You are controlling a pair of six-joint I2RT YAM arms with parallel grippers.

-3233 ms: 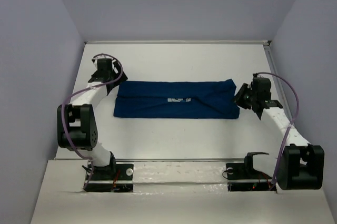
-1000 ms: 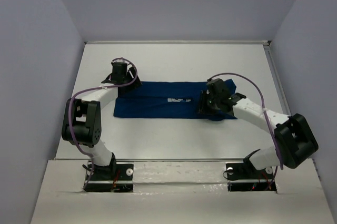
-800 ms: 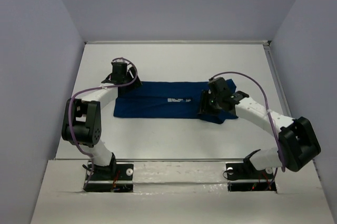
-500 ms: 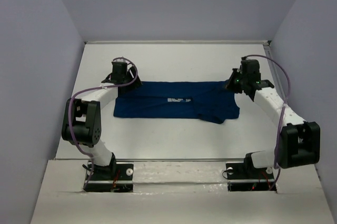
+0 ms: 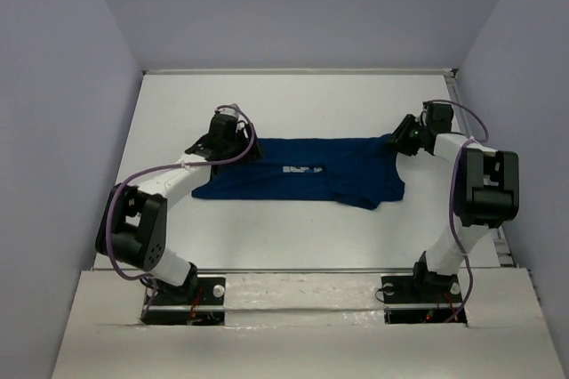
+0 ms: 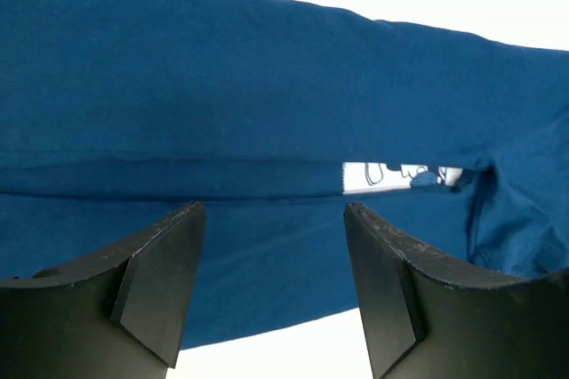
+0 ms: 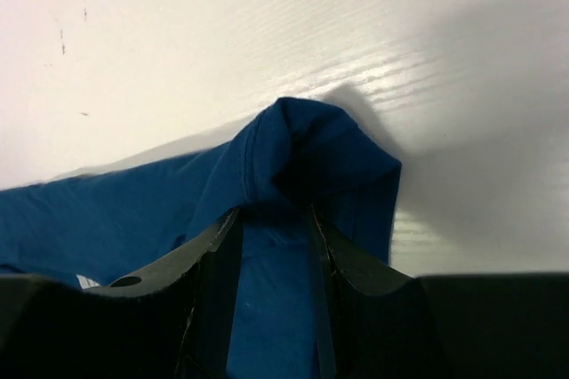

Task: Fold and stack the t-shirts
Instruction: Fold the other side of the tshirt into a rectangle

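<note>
Blue t-shirt (image 5: 267, 185) lies as a long band mid-worktop (image 5: 293, 108). Its white chest print (image 6: 391, 174) has dark figures, unreadable. Left pincer (image 6: 271, 219) spread over its left part; right pincer (image 7: 271, 228) part open at its far-right corner.

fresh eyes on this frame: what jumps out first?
A blue t-shirt, folded into a long strip, lies across the middle of the white table with its white print facing up. The right gripper is part open at a bunched-up corner at the strip's far right end. The left gripper hovers open over the left end.
</note>
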